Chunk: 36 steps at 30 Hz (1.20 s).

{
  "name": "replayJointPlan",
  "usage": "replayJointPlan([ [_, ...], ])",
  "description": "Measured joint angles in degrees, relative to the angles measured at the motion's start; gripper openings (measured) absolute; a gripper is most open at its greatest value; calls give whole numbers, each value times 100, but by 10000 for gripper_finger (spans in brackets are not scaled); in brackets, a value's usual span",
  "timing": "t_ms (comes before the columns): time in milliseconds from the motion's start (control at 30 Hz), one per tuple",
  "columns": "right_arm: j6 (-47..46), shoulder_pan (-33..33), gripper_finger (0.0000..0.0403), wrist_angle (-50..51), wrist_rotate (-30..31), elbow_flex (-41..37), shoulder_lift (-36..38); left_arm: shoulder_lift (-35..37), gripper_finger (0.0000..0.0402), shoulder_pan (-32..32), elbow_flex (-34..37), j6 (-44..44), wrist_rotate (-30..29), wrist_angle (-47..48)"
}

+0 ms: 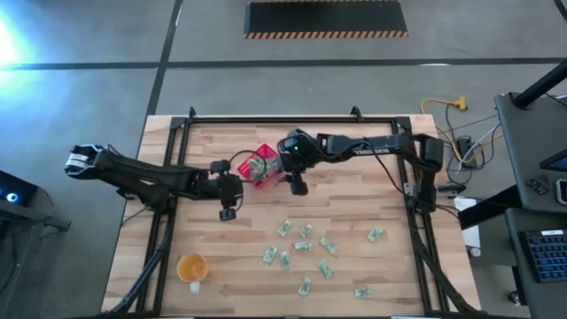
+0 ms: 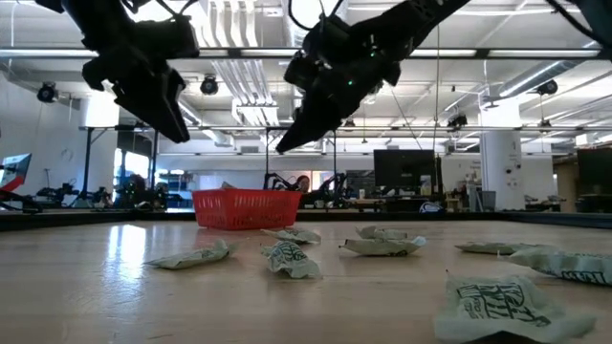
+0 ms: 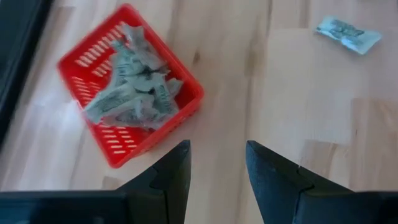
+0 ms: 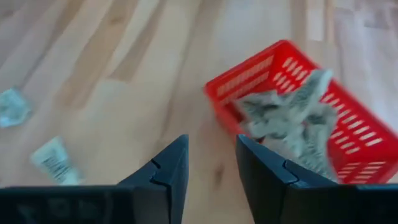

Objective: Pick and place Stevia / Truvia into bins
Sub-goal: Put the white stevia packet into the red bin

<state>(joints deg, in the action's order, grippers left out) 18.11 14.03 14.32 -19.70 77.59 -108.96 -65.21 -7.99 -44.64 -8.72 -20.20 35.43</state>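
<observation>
The red basket (image 1: 260,166) sits on the far middle of the table with several pale green-and-white packets (image 3: 134,93) piled inside. More packets (image 1: 303,245) lie flat and scattered on the near half of the table. My left gripper (image 1: 228,213) hovers open and empty above the wood, just left of and nearer than the basket (image 3: 130,149). My right gripper (image 1: 299,187) hovers open and empty just right of the basket (image 4: 348,130). In the low view both grippers (image 2: 177,129) (image 2: 287,145) hang well above the table.
An orange round cup (image 1: 192,267) stands near the table's near-left corner. Loose packets lie between the middle and near-right edge (image 1: 375,235) (image 1: 363,291). A black frame rail (image 1: 266,120) runs along the far edge. Bare wood (image 1: 372,190) lies right of the right gripper.
</observation>
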Motion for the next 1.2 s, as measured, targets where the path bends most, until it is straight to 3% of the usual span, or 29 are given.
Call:
replayJointPlan([
  [233, 9, -180, 107, 202, 15, -675, 653, -472, 138, -47, -3, 176, 795, -942],
  [533, 8, -204, 90, 259, 12, -2107, 1679, -1460, 138, -317, -33, 431, 975, -2199],
  [733, -292, -217, 81, 252, 11, -2949, 2574, -2198, 138, -398, -33, 506, 1649, -3049],
  [1200, -489, -217, 70, -189, 17, -3935, 4133, -2978, 138, -650, -126, 456, 2621, -3851],
])
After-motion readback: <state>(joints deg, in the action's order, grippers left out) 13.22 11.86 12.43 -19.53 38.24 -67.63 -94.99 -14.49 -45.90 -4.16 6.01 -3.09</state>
